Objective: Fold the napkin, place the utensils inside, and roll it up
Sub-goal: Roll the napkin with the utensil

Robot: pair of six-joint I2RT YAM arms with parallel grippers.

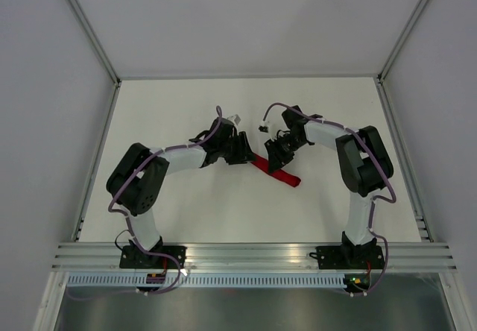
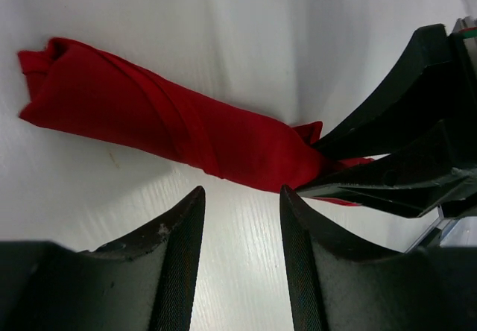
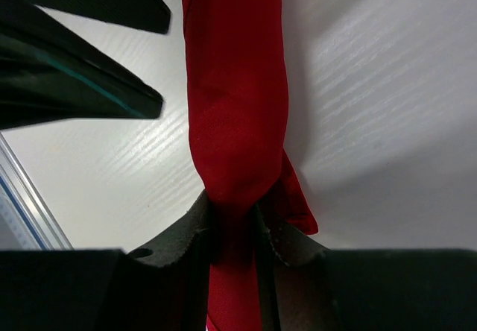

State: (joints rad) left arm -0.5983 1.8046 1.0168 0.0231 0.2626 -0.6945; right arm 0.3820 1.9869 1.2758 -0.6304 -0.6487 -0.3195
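Two arms are reaching inward over the table (image 1: 223, 212) in the top view, elbows bowing outward and wrists tipping down, so that the left gripper (image 1: 242, 152) and right gripper (image 1: 277, 154) are meeting at the napkin (image 1: 279, 173), which is lying there as a tight diagonal roll. From the left wrist, its fingers (image 2: 175, 249) are standing apart with nothing between them, hovering just short of the roll, probably freed to let the other gripper steady it. From the right wrist, that gripper's fingers (image 3: 186, 234) are clamping the roll partway along, likely to stop it unwinding; the knife is not showing, presumably wrapped inside.
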